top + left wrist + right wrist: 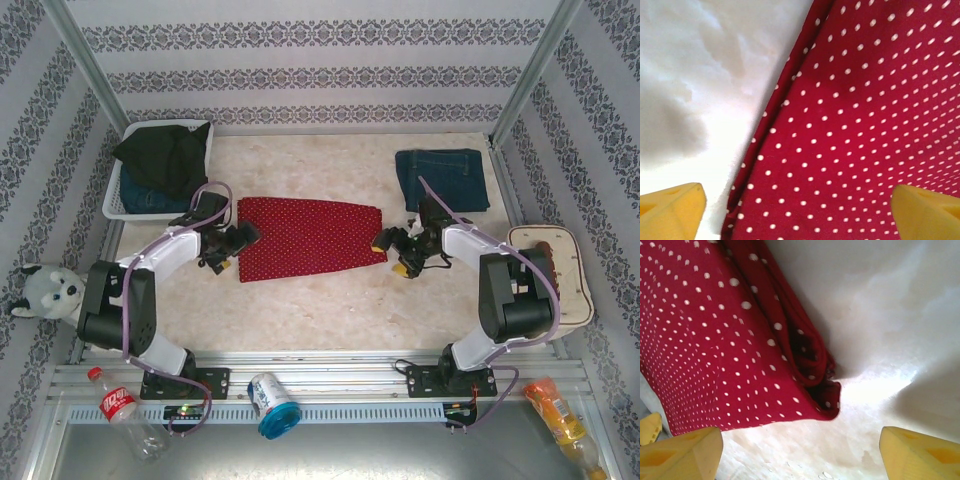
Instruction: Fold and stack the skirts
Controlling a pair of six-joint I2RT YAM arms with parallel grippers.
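Note:
A red skirt with white polka dots (310,238) lies flat in the middle of the table. My left gripper (243,250) is at its left edge, open. In the left wrist view the gripper (800,220) spans the skirt's hem (850,130), with one yellow fingertip (672,210) over bare table. My right gripper (390,253) is open at the skirt's right end. Its wrist view shows the gripper (802,460) just short of the skirt's folded corner (740,340). A folded denim skirt (441,178) rests at the back right. A black skirt (165,155) lies over another denim skirt (150,198) in the basket.
The white mesh basket (113,200) stands at the back left. A padded white tray (560,270) sits at the right edge and a plush husky (50,292) at the left. A bottle (125,410), a can (272,402) and a snack packet (560,410) lie along the near rail.

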